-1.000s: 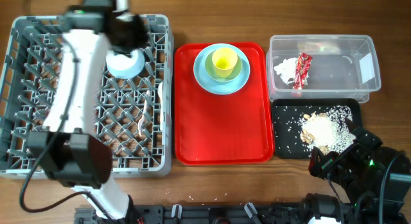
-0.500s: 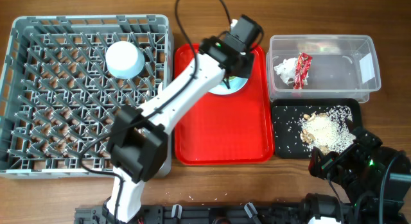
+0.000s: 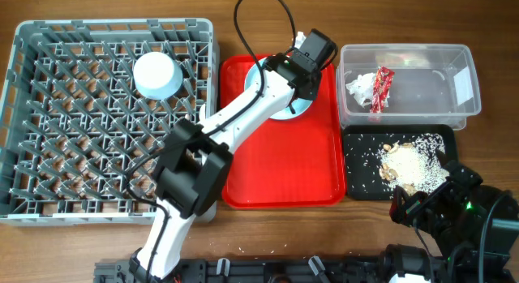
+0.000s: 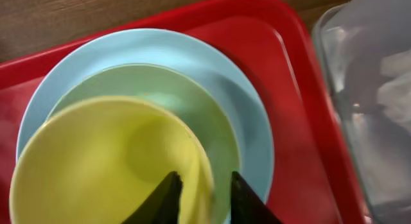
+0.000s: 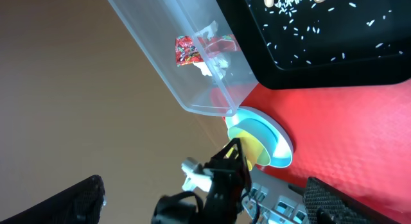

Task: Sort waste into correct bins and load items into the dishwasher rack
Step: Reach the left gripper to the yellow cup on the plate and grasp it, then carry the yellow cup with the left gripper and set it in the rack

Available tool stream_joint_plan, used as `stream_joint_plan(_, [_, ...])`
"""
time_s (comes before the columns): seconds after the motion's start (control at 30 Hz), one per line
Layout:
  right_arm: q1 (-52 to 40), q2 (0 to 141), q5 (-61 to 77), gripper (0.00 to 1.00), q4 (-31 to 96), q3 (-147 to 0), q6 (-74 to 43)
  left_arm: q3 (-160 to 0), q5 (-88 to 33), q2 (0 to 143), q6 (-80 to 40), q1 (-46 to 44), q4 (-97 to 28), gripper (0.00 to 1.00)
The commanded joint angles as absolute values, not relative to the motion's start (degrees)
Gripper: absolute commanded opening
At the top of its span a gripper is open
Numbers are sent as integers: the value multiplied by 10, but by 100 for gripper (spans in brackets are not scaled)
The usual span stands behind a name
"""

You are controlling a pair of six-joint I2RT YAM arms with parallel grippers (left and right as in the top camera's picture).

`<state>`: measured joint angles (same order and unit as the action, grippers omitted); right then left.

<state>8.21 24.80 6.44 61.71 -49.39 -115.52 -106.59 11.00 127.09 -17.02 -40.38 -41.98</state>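
A yellow cup [image 4: 103, 160] stands on the light blue plate [image 4: 257, 115] on the red tray [image 3: 280, 165]. My left gripper [image 4: 204, 197] is open and narrow. It straddles the cup's right wall, one finger inside and the other outside over the plate. In the grey dishwasher rack [image 3: 49, 113] a light blue bowl [image 3: 156, 75] sits upside down. The clear tub [image 3: 422, 92] holds the white napkin [image 3: 357, 87] and the red wrapper [image 3: 381, 88]. Rice scraps [image 3: 405, 163] lie in the black tray [image 3: 361, 177]. My right gripper [image 5: 202, 181] stays wide open and empty near the front right edge.
The left arm [image 3: 235, 121] reaches diagonally from the table's front over the rack's right edge and the red tray. The right arm [image 3: 454, 214] sits low at the front right corner, just in front of the black tray. Bare wood runs along the back.
The left arm has swung from the bowl in the rack over to the red tray and come down on the cup. The bowl stays in the rack. The right arm has not moved.
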Motion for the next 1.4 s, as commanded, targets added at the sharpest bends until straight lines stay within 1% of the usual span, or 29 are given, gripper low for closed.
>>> stream_joint_plan(0.0, [86, 245, 69, 100, 618, -499, -1187, -1068, 157, 1291, -166, -399, -419, 4])
stream_joint_plan(0.13, [86, 245, 69, 100, 618, -499, -1187, -1070, 209, 1280, -167, -397, -415, 4])
stream_joint_plan(0.23, [85, 245, 69, 100, 618, -499, -1187, -1083, 206, 1242, -167, -398, -438, 4])
stream_joint_plan(0.33, [86, 245, 69, 100, 618, -499, -1187, -1111, 160, 1177, -167, -399, -513, 4])
stream_joint_plan(0.43, [86, 245, 69, 100, 618, -499, -1187, -1125, 84, 1083, -171, -390, -603, 4])
stream_joint_plan(0.57, [86, 245, 69, 100, 618, -499, -1187, -1125, 64, 984, -171, -349, -697, 4])
stream_joint_plan(0.63, [85, 245, 69, 100, 618, -499, -1187, -1125, 13, 957, -166, -308, -745, 4])
stream_joint_plan(0.7, [86, 245, 69, 100, 618, -499, -1187, -1125, -63, 946, -123, -244, -788, 4])
stream_joint_plan(0.77, [85, 245, 69, 100, 618, -499, -1187, -1120, -102, 948, -106, -178, -805, 4])
stream_joint_plan(0.8, [86, 245, 69, 100, 618, -499, -1187, -1109, -154, 950, -91, -139, -802, 4])
stream_joint_plan(0.83, [86, 245, 69, 100, 618, -499, -1187, -1096, -235, 955, -60, -99, -796, 4])
stream_joint_plan(0.87, [86, 245, 69, 100, 618, -499, -1187, -1075, -340, 961, -17, -55, -791, 4])
stream_joint_plan(0.93, [85, 245, 69, 100, 618, -499, -1187, -1031, -488, 977, 48, 13, -794, 4])
stream_joint_plan(1.03, [86, 245, 69, 100, 618, -499, -1187, -950, -630, 1012, 138, 92, -820, 4])
stream_joint_plan(1.1, [85, 245, 69, 100, 618, -499, -1187, -896, -675, 1032, 174, 126, -822, 4])
stream_joint_plan(1.27, [86, 245, 69, 100, 618, -499, -1187, -809, -717, 1091, 250, 189, -818, 4])
stream_joint_plan(1.37, [86, 245, 69, 100, 618, -499, -1187, -796, -724, 1132, 253, 208, -806, 4])
